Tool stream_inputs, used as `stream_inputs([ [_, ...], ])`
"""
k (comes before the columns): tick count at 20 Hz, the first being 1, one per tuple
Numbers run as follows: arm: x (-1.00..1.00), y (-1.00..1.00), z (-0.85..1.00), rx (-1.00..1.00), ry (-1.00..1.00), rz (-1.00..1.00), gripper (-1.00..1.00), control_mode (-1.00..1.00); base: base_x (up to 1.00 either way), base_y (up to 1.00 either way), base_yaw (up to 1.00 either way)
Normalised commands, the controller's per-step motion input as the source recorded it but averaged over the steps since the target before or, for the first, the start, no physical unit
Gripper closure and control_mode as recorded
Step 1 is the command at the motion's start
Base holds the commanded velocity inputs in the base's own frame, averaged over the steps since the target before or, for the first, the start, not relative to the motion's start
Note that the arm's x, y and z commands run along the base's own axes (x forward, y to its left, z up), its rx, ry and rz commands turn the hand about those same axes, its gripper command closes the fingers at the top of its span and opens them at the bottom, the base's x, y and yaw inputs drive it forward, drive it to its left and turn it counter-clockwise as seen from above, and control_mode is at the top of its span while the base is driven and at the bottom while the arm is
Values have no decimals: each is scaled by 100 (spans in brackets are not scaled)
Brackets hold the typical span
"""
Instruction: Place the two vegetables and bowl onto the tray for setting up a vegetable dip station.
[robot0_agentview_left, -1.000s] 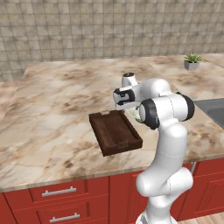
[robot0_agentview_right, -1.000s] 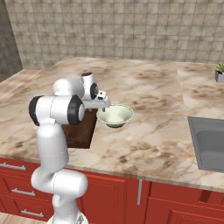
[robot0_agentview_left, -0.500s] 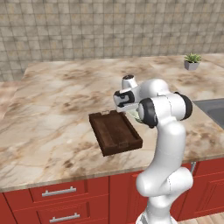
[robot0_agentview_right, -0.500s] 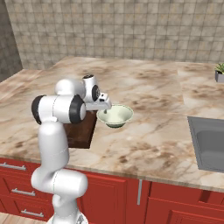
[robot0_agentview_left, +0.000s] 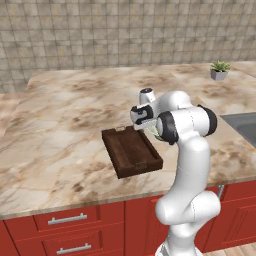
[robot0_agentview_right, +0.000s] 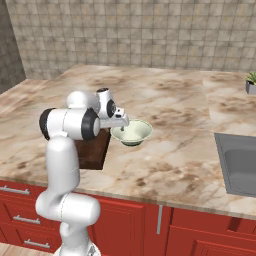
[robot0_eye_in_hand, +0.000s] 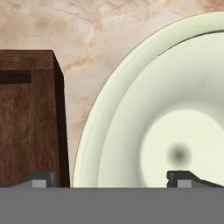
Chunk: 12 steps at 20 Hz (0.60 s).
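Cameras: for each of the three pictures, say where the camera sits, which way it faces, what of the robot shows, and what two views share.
Left base view: behind-left, looking down at the tray; arm at lower right.
Right base view: behind-right, looking at the bowl beside the tray; arm at lower left.
Hand view: on the hand, looking down; open gripper straddles the bowl's rim.
Shared: tray and bowl in the right base and hand views.

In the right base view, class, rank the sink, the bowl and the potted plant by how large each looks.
1. Sink, largest, though cut off by the picture's edge.
2. Bowl.
3. Potted plant, smallest; it stands farther back and is cut off, so its true size is unsure.
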Motion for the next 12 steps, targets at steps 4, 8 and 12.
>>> stream_inputs([
  [4,4,0,-16,-1,0,4,-100,-100,0,0,0],
  [8,7,0,-16,0,0,7,-100,-100,0,0,0],
  [12,6,0,-6,0,0,7,-100,-100,0,0,0],
])
